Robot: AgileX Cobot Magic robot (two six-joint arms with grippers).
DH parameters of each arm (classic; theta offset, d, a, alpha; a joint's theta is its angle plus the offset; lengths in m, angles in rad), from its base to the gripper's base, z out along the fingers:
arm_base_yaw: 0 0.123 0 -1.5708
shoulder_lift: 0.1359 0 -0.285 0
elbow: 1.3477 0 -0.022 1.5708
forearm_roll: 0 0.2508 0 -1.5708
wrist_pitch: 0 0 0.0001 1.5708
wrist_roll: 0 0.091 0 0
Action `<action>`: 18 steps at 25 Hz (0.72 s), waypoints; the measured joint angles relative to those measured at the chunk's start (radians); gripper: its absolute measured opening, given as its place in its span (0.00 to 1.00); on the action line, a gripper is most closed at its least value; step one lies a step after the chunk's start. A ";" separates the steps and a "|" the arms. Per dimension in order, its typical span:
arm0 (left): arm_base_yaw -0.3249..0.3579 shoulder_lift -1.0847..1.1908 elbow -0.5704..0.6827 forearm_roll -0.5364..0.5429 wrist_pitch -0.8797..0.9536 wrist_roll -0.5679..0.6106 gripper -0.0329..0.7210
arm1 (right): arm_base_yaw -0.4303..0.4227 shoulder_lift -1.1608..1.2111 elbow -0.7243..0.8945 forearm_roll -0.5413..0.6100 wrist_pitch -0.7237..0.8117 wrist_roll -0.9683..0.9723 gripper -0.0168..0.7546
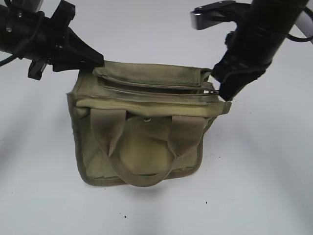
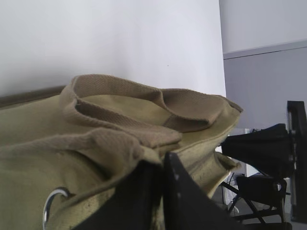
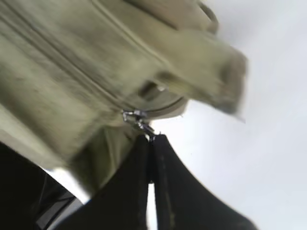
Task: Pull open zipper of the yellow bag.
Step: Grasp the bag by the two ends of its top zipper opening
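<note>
Exterior, bag: yellow bag (image 1: 139,142) sits mid-table (image 1: 264,196), wide bare surface near, left and right of it.
Exterior, zipper: zipper (image 1: 156,90) runs left-right along the bag top; right end hidden under the right gripper (image 1: 226,94).
Exterior, left gripper: left gripper (image 1: 98,62) tip at the bag's far-left top corner; arm cut off by frame edge.
Left wrist, fingers: together, pinching the bag's edge fabric (image 2: 192,158); a handle crosses the middle of the view, metal ring (image 2: 52,203) partly cut off at the bottom.
Right wrist, fingers: closed together on the silver pull tab (image 3: 140,120) at the zipper's end; bag blurred, stitching hard to make out.
</note>
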 joint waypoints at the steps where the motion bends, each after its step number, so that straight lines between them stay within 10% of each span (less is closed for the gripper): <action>1: 0.000 0.000 0.000 0.000 -0.001 0.000 0.08 | -0.028 -0.004 0.000 -0.006 0.024 0.013 0.02; 10: 0.000 -0.002 0.000 0.004 0.003 0.000 0.09 | -0.098 -0.017 0.000 0.106 0.061 0.057 0.09; 18: 0.001 -0.184 -0.001 0.229 0.029 0.000 0.47 | -0.098 -0.155 0.031 0.094 0.062 0.212 0.67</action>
